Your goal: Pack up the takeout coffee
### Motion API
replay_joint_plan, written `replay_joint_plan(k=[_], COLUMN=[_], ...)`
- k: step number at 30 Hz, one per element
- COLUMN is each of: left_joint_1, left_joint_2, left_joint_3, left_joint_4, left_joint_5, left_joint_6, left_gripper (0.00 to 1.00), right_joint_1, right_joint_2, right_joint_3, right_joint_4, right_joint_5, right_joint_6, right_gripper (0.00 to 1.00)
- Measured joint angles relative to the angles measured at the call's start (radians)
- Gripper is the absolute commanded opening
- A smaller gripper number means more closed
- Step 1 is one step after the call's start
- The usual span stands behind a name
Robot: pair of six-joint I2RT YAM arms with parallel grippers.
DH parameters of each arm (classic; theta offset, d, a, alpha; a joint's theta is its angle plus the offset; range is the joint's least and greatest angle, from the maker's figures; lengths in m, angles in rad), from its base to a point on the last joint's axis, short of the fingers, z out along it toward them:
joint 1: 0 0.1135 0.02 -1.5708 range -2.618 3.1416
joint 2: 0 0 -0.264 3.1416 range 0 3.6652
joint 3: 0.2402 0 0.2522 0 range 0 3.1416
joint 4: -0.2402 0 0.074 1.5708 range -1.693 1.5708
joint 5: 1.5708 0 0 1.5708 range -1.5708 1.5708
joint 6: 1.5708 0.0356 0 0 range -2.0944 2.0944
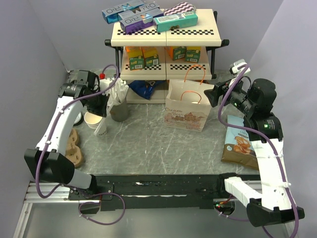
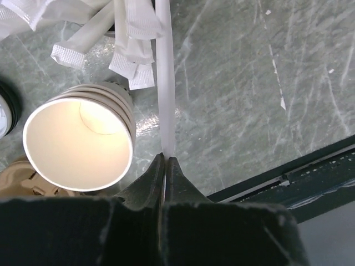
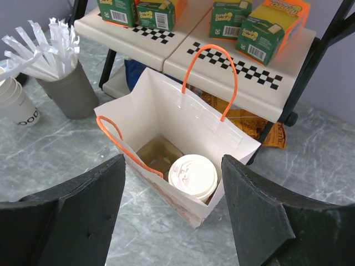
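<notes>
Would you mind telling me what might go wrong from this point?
The left claw pinches the wrapped straw only at its very end, so it may slip free. The stacked paper cups sit right beside that claw and could be knocked. The upright orange handles on the paper bag could snag the straw.

Plain lilac-grey walls (image 1: 44,29), marbled grey-green tabletop (image 1: 158,144), cream checker-trimmed shelf (image 1: 205,22) at back

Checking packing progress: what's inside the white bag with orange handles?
A lidded white cup stands in the bag, beside bare brown floor. The near wall hides the cup's lower body.
</notes>
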Motion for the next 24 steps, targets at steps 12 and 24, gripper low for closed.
replay_joint_plan(k=[12, 24], left_joint_1=[-0.054, -0.396], left_joint_2=[-0.051, 0.229], left_joint_3=[0.189, 0.555], left_joint_4=[0.027, 0.446], left_joint_5=[0.401, 0.52], left_joint_6=[0.077, -0.042], left_gripper=[0.01, 0.01], right_joint_1=[0.0, -0.003], right_joint_2=[0.005, -0.021], right_joint_3=[0.025, 0.047], right_joint_4=[0.003, 0.002], right_joint_5=[0.034, 0.124], right_joint_6=[0.006, 0.02], right_gripper=[0.76, 0.77])
